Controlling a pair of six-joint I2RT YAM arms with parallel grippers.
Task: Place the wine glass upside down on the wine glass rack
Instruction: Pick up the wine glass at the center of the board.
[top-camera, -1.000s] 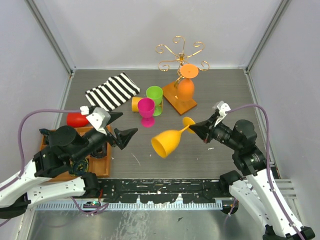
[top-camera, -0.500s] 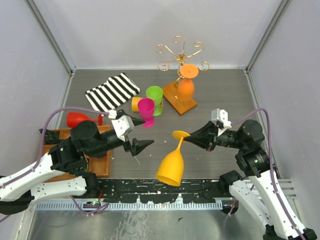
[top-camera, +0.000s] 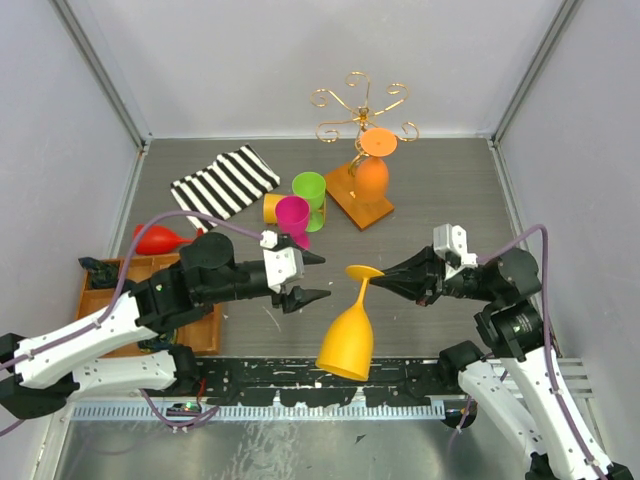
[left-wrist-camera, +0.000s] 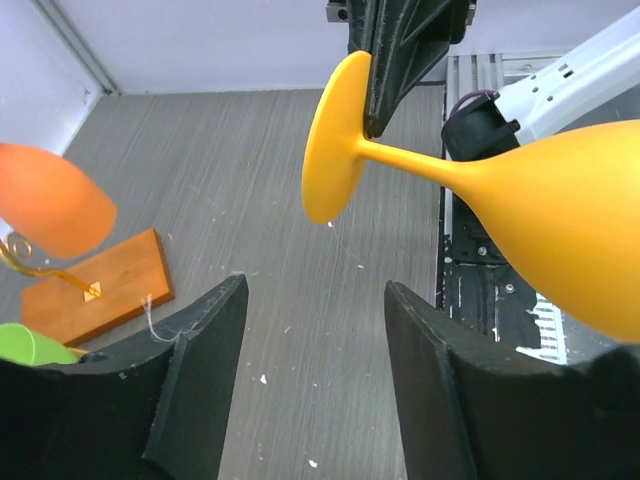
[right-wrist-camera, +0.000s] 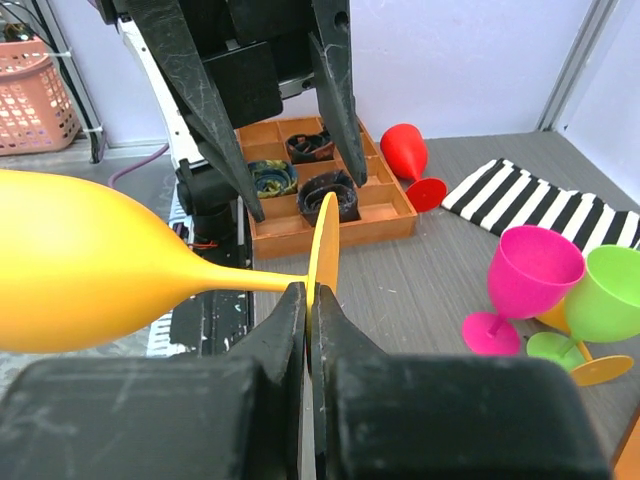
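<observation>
The yellow-orange wine glass (top-camera: 347, 340) hangs in the air over the table's near middle, bowl toward the near edge, foot (top-camera: 362, 272) up. My right gripper (top-camera: 378, 281) is shut on the rim of that foot, seen edge-on between its jaws (right-wrist-camera: 307, 295). My left gripper (top-camera: 322, 277) stands open just left of the foot, nothing between its fingers (left-wrist-camera: 315, 300); the glass (left-wrist-camera: 560, 220) lies beyond its tips. The gold wire wine glass rack (top-camera: 362, 105) stands at the back on its wooden base (top-camera: 355, 208). An orange glass (top-camera: 372, 178) hangs upside down on it.
A pink glass (top-camera: 293, 215), a green glass (top-camera: 310, 190) and a lying yellow cup (top-camera: 270, 207) cluster left of the rack. A striped cloth (top-camera: 225, 182) lies at back left. A red glass (top-camera: 158, 240) lies beside the compartmented wooden tray (top-camera: 202, 335) under my left arm.
The glass swung from lying tilted to bowl hanging down. My left arm reached right toward its foot and its jaws narrowed somewhat. The right gripper kept its hold.
</observation>
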